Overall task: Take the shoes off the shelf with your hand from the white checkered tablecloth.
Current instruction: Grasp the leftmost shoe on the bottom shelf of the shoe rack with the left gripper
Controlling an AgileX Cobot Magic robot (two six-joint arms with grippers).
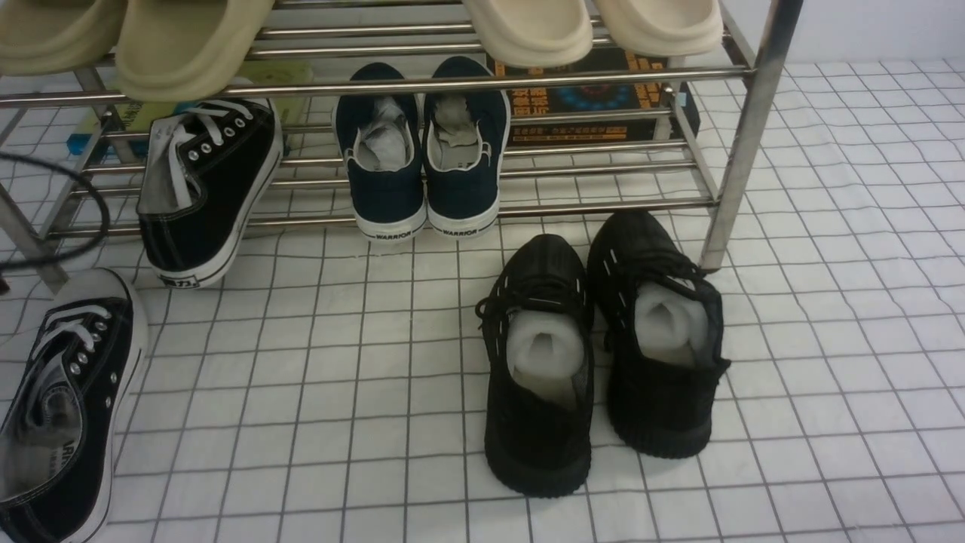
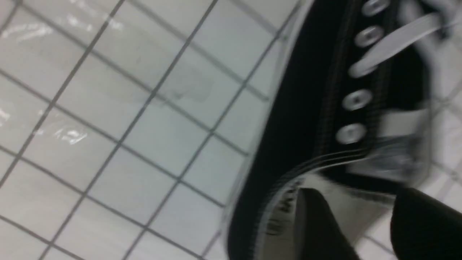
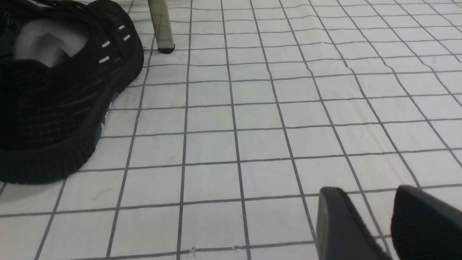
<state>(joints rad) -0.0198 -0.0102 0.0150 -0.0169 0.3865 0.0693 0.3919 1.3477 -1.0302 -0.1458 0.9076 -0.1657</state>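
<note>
One black canvas shoe (image 1: 64,407) with white laces lies on the white checkered tablecloth (image 1: 339,392) at the front left. Its mate (image 1: 207,188) leans tilted on the lowest bars of the steel shelf (image 1: 746,136). In the blurred left wrist view, the shoe (image 2: 314,119) on the cloth takes up the right half of the frame. My left gripper (image 2: 364,220) is open at its heel, one finger (image 2: 317,224) over the grey lining and the other beside it. My right gripper (image 3: 375,216) hangs open just above bare cloth (image 3: 252,126), holding nothing. Neither gripper shows in the front view.
Navy slip-ons (image 1: 418,151) sit on the shelf's lower tier and beige slippers (image 1: 528,26) on the tier above. Two all-black knit sneakers (image 1: 603,347) stand on the cloth by the shelf's right leg (image 3: 160,25). A dark printed box (image 1: 595,105) is behind the shelf. A black cable (image 1: 75,204) loops at the left.
</note>
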